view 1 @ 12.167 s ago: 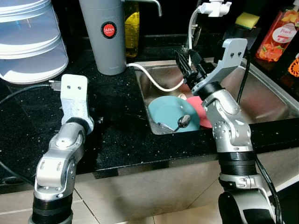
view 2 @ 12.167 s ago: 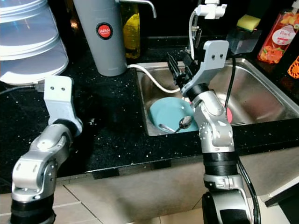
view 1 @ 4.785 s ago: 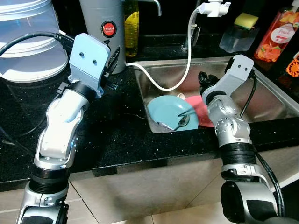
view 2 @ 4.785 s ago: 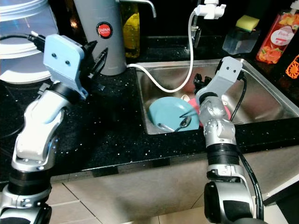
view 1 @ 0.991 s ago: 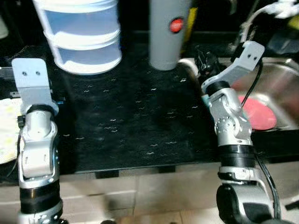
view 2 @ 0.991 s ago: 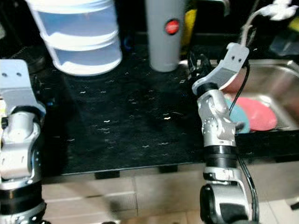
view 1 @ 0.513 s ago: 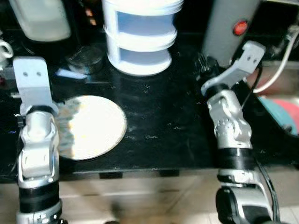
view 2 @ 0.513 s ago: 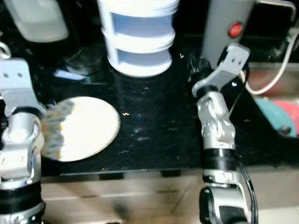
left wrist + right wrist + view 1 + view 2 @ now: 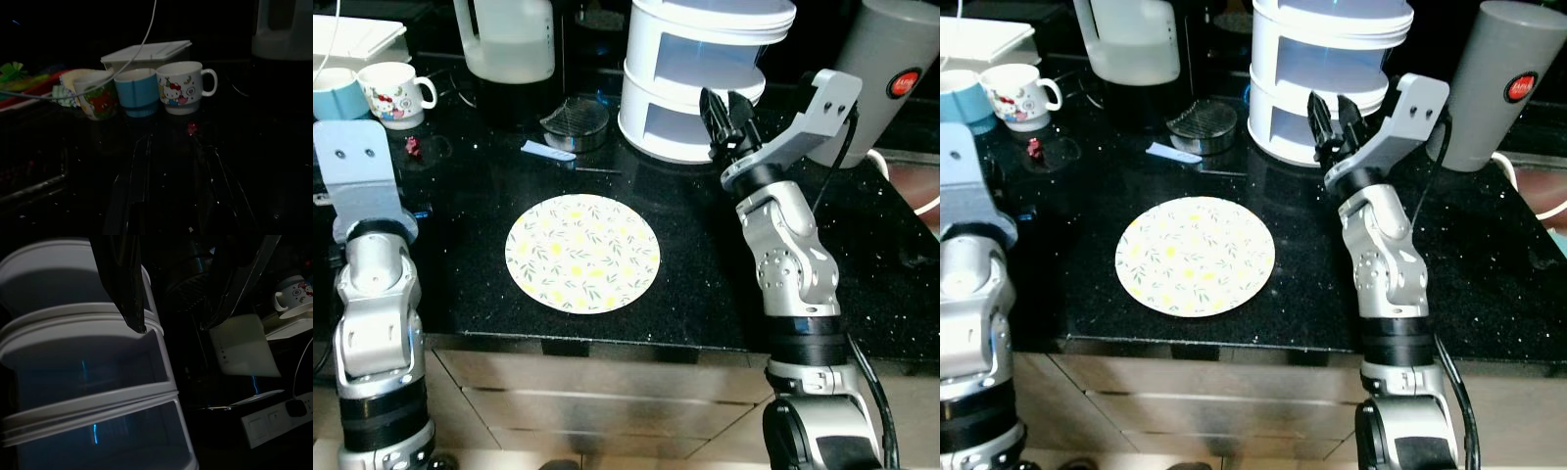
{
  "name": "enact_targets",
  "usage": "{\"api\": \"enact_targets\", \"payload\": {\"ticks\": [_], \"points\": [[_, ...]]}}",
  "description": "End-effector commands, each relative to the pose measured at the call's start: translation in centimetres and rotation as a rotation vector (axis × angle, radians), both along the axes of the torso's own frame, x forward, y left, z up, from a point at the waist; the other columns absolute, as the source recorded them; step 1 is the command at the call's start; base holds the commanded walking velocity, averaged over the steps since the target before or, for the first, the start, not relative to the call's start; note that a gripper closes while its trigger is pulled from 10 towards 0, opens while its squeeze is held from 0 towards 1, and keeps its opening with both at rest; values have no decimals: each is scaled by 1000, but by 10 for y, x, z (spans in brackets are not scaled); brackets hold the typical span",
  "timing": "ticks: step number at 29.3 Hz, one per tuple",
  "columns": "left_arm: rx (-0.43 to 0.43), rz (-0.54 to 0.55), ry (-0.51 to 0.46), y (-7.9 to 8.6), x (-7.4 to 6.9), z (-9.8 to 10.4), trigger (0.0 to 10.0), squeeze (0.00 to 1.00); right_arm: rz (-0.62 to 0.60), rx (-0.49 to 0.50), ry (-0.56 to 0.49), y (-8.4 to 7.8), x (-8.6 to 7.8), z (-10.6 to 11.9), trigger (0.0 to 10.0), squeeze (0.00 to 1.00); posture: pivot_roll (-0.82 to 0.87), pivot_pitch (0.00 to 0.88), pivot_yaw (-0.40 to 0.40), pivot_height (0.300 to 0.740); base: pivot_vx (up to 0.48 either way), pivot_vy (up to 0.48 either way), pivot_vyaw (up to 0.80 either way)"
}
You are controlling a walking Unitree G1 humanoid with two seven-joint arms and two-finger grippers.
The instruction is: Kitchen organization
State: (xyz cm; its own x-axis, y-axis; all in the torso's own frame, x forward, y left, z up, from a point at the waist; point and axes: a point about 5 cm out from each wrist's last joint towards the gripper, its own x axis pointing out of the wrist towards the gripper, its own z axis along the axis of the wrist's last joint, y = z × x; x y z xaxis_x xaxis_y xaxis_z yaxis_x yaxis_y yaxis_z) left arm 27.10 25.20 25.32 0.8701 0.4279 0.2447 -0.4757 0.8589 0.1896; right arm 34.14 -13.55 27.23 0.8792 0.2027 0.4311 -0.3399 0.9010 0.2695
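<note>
A round plate with a yellow leaf pattern (image 9: 582, 253) lies flat on the black counter (image 9: 489, 196), midway between my arms. My right gripper (image 9: 729, 113) is held up over the counter, open and holding nothing, just in front of a white stacked container (image 9: 705, 73). The right wrist view has its fingertips (image 9: 138, 325) close to the container's tiers (image 9: 83, 382). My left arm (image 9: 357, 181) is raised at the left; its gripper (image 9: 171, 139) is open and points toward three cups: a cartoon mug (image 9: 182, 87), a blue cup (image 9: 138, 92) and a bear cup (image 9: 95, 98).
A grey thermos (image 9: 891, 78) stands at the far right and a clear jug (image 9: 509, 39) at the back. A round metal strainer (image 9: 576, 116) and a small pale strip (image 9: 546, 150) lie behind the plate. A white lidded box (image 9: 146, 54) sits behind the cups.
The whole view has swung left, away from the sink to this stretch of counter, bringing the patterned plate to the middle. Both arms keep much the same raised pose.
</note>
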Motion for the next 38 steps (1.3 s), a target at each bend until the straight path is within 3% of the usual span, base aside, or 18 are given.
{"api": "enact_targets", "payload": {"ticks": [1, 11, 12, 13, 14, 16, 20, 22, 26, 29, 36, 38], "points": [[15, -4, -3, 2, -4, 4, 10000, 0, -22, -4, 12, -7, -2, -1, 10000, 0, 178, 19, -59, 740, 0, 0, 0], [3, 20, 13, 7, -8, -1, 10000, 0, -36, -9, 19, -9, 0, -2, 10000, 0, 183, 17, -64, 740, 0, 0, 0], [-17, 27, 25, 8, -10, -4, 10000, 0, -38, -10, 20, -10, 0, -1, 10000, 0, 183, 17, -64, 740, 0, 0, 0], [-117, 39, 65, 12, -12, -17, 10000, 0, -44, -13, 21, -12, 0, -2, 10000, 0, 184, 13, -66, 740, 0, 0, 0], [-154, 38, 82, 12, -12, -23, 10000, 0, -47, -14, 23, -13, 1, -2, 10000, 0, 184, 13, -66, 740, 0, 0, 0], [-180, 35, 95, 13, -12, -27, 10000, 0, -49, -15, 24, -13, 1, -2, 10000, 0, 183, 12, -67, 740, 0, 0, 0], [-240, -51, 133, 4, -12, -35, 10000, 0, -52, -20, 23, -14, 1, -1, 10000, 0, 184, 11, -68, 740, 0, 0, 0], [-319, -149, 193, -8, -13, -47, 10000, 0, -55, -23, 20, -16, 2, 0, 10000, 0, 184, 10, -69, 740, 0, 0, 0], [-334, -177, 213, -11, -13, -50, 10000, 0, -56, -23, 19, -16, 2, 0, 10000, 0, 184, 10, -69, 740, 0, 0, 0], [-419, -420, 274, -44, -13, -56, 10000, 0, -56, -21, 14, -16, 2, 2, 10000, 0, 185, 7, -65, 740, 0, 0, 0], [-509, -602, 291, -66, -11, -54, 10000, 0, -58, -15, 9, -17, 1, 2, 10000, 0, 177, 7, -60, 740, 0, 0, 0], [-509, -602, 291, -66, -11, -54, 10000, 0, -58, -15, 9, -17, 1, 2, 10000, 0, 177, 7, -60, 740, 0, 0, 0]]}}
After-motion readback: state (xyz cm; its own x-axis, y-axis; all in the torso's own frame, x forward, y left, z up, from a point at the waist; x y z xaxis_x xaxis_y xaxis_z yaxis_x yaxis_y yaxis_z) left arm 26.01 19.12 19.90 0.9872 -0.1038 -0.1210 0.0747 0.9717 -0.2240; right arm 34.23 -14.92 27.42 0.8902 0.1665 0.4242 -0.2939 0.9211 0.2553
